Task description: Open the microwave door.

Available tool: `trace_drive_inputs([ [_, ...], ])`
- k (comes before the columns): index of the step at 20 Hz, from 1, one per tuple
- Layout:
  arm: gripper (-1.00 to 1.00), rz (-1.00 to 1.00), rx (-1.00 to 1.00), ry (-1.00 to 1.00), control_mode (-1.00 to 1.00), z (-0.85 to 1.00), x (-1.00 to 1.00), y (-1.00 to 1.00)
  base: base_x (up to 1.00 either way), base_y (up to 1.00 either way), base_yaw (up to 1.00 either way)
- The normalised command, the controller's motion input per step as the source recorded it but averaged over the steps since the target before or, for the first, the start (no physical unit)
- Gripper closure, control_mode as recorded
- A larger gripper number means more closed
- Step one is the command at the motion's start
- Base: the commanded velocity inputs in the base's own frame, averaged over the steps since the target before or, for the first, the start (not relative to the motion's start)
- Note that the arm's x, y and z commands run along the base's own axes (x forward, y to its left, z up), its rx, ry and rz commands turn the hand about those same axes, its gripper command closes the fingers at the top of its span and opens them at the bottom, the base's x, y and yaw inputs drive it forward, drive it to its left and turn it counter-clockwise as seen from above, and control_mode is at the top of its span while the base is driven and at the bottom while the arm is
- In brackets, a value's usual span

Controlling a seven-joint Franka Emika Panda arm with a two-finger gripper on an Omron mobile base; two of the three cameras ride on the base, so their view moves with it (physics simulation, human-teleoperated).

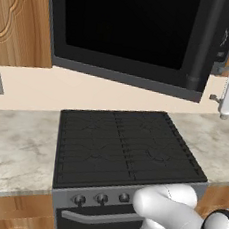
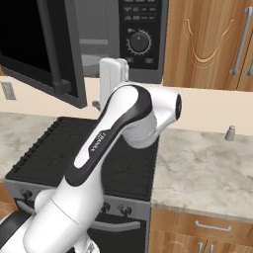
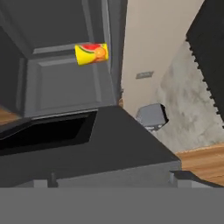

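The microwave door [image 1: 132, 23] stands swung open over the stove, its black glass facing me and its thick vertical bar handle [image 1: 202, 46] along the right edge. From the right base view the door [image 2: 29, 39] juts out at the left, leaving the microwave's grey cavity [image 2: 94, 44] bare. My gripper [image 1: 216, 83] sits just right of the door's free edge, open, its fingers pointing at that edge and holding nothing. In the hand view the door's dark inner face [image 3: 87, 153] lies right in front of the gripper [image 3: 113, 177]. A yellow fruit can [image 3: 92, 53] rests in the cavity.
A black cooktop [image 1: 127, 148] lies under the door, with the oven door [image 1: 99, 218] and knobs below it. The control panel with a round dial [image 2: 143, 34] is right of the cavity. A small shaker [image 2: 230, 133] stands on the marble counter [image 2: 207, 168]. Wooden cabinets [image 2: 207, 44] flank the microwave.
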Motion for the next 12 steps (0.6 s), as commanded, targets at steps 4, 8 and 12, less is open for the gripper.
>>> trace_drive_inputs([
  [4,-1.0,0.18,0.0,0.07,-1.0,0.0,0.23,0.03,0.0,0.0,0.0],
  [8,-1.0,0.16,0.0,0.09,-1.0,0.0,0.28,0.13,0.0,0.0,0.0],
  [12,-1.0,0.16,0.0,0.11,-1.0,0.0,0.29,0.2,0.0,0.0,0.0],
])
